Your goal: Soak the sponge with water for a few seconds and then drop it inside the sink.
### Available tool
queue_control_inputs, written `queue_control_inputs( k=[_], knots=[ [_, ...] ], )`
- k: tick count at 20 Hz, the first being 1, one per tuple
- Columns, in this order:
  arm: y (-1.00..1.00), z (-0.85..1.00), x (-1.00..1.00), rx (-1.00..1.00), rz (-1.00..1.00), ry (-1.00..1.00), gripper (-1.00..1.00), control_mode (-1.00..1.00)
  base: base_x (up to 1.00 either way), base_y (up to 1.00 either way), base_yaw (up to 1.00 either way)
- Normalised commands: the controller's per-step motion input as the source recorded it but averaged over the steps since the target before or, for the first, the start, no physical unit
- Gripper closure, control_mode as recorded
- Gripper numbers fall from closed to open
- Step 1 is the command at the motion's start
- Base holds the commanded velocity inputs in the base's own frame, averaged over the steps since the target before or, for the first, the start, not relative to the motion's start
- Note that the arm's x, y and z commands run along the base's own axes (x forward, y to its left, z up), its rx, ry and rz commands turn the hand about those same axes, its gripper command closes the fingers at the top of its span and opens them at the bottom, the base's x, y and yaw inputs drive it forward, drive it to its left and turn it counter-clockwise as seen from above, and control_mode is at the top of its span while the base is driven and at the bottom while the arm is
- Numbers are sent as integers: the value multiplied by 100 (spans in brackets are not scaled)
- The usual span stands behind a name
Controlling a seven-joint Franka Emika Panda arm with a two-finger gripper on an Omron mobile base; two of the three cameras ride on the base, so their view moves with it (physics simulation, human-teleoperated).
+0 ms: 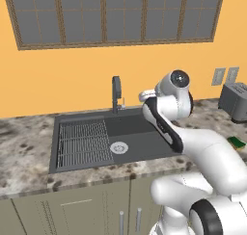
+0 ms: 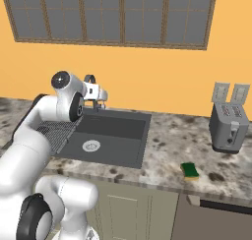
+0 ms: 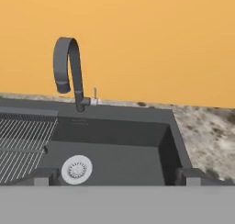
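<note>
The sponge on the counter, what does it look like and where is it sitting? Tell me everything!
The sponge is a small flat block, green on top with a yellow layer showing along its side. It lies flat on the speckled stone counter, to the right of the dark sink and in front of the grey toaster, apart from both. It touches the counter and nothing else. No water is on it that I can see. In the left base view it peeks out behind the arm.

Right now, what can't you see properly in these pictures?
- Sponge, left base view: partly behind the arm, near the edge.
- Toaster, left base view: cut off at the right edge.
- Sink, right base view: left part and wire rack hidden by the arm.
</note>
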Motion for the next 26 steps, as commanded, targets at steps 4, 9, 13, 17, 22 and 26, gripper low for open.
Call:
queue_control_inputs(
  k=[4,9,13,17,22,26],
  knots=[
    [0,-3,2,-6,0,-23,-100,-100,0,0,0],
    [-9,16,0,0,2,-12,-100,-100,0,0,0],
    [-3,26,0,0,4,-3,-100,-100,0,0,0],
    [0,28,0,1,10,0,-100,-100,0,0,0],
    [0,3,0,7,15,8,-100,-100,0,0,0],
    [0,0,-1,11,15,15,-100,-100,0,0,0]
  ],
)
